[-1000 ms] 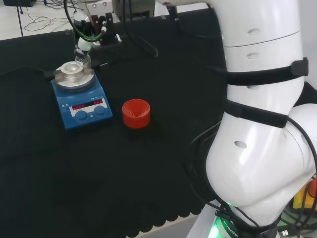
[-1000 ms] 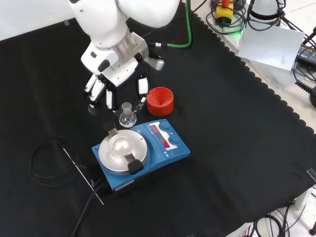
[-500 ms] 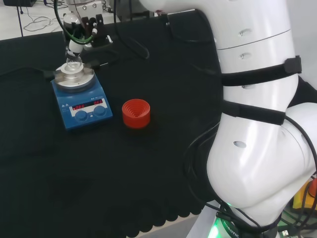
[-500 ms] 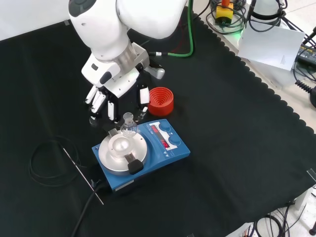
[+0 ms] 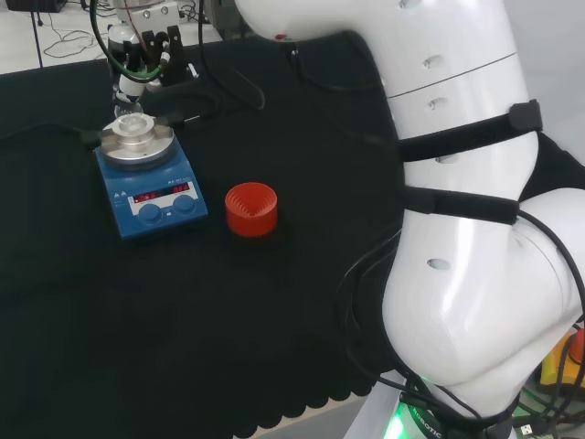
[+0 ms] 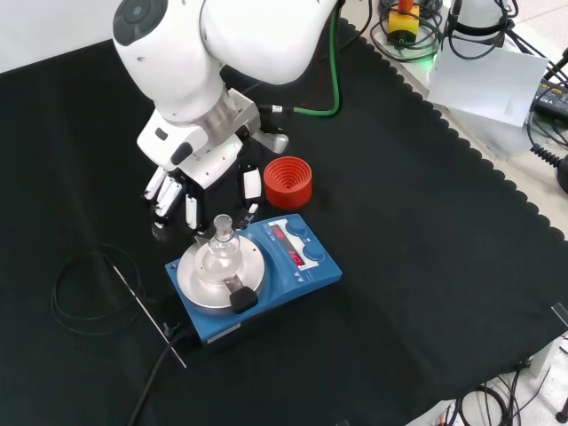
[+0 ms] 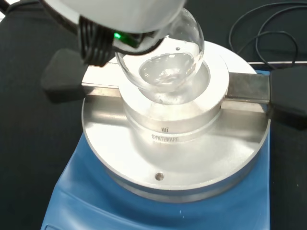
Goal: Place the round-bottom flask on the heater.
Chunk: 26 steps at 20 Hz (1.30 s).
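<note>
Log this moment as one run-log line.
stage: placing | robot hand: shut on round-bottom flask | flask: over heater bowl, seating unclear | red stand: empty

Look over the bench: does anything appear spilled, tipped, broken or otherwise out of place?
Nothing stands out. The round-bottom flask sits over the heater block's well, the red ribbed stand is upright, and the cloth shows no spill.

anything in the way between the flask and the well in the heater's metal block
Nothing visible. In the wrist view the round-bottom flask hangs right over the block's round well, with no object between its bulb and the recess. In the front view the hand holds the flask above the heater; the red ribbed stand sits off to the side.
</note>
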Motion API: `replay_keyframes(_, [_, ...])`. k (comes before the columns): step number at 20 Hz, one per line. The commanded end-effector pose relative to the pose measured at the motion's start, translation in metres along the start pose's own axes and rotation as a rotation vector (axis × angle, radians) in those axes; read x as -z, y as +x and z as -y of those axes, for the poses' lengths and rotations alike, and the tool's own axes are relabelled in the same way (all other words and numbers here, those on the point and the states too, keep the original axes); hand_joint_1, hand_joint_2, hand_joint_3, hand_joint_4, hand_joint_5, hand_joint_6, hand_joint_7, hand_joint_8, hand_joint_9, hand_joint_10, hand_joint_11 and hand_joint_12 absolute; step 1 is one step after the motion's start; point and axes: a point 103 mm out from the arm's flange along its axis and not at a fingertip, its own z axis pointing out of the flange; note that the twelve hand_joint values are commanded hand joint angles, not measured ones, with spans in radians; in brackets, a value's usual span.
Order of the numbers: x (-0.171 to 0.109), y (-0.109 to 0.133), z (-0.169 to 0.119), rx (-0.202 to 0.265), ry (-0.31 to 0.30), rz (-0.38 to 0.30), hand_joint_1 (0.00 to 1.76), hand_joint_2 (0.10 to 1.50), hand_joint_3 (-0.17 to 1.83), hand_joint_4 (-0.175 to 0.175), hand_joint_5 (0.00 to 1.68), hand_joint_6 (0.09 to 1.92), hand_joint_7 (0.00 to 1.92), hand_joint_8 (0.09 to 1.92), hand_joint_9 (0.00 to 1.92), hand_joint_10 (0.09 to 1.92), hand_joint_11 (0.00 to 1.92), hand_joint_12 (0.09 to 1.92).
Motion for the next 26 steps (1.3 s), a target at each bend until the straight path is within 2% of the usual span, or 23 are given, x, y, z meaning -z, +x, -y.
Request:
replay_keyframes(1, [-0.008,-0.001,-0.006,0.006,0.024,0.006,1.12,0.63,0.75,0.175,1.22,0.81,0.29,0.67,0.54,0.62,0.36,1.34])
replay_keyframes(26, [-0.020,-0.007,-0.013,0.009,0.019,0.005,1.12,0.63,0.75,0.175,1.22,0.81,0.28,0.67,0.54,0.62,0.36,1.34])
